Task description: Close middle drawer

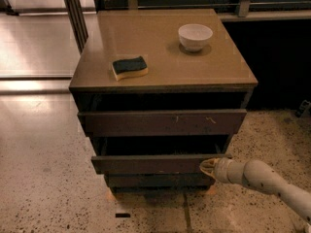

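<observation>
The middle drawer [155, 163] is a dark-brown, handle-less front in a small cabinet [160, 84]. It stands out only a little, with a thin strip of dark interior showing above its front. My gripper [208, 166] comes in from the lower right on a pale arm [265, 178]. Its tip touches the right end of the middle drawer's front.
The wider top drawer front [163, 123], with small pale scratches, also stands slightly out. The narrow bottom front [155, 180] sits below. A blue-and-yellow sponge [129, 67] and a white bowl [195, 36] rest on the cabinet top. A metal post [75, 13] stands back left on the speckled floor.
</observation>
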`<state>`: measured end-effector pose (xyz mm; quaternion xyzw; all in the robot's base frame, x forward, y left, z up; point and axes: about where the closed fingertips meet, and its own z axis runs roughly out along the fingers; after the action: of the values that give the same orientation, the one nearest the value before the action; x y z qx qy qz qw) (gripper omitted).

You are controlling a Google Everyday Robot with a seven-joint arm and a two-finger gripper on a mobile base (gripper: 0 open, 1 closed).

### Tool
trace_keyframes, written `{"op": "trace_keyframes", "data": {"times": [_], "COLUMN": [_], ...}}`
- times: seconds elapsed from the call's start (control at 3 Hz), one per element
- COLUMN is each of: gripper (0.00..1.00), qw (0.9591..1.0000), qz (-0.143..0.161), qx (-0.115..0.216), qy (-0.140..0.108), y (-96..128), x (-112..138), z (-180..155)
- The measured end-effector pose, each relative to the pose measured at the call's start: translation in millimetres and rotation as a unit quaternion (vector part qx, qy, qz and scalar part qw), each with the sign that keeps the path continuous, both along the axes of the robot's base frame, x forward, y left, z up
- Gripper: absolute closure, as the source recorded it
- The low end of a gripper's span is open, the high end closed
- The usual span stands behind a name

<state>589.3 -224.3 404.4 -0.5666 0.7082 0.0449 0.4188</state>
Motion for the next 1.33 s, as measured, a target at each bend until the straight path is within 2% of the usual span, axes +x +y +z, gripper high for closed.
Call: {"op": "trace_keyframes", "data": {"times": [0.67,1.0,1.33], "gripper": [1.0,1.0,1.0], "qw": [0.9999,0.9999,0.9997], "qz": [-0.014,-0.014,0.011], "qx": [0.003,0.003,-0.005], "qy": [-0.002,-0.002,0.023], "y": [1.6,1.6,6.2], "x": [35.1,35.1,22.8], "z": [7.1,7.1,13.0]}}
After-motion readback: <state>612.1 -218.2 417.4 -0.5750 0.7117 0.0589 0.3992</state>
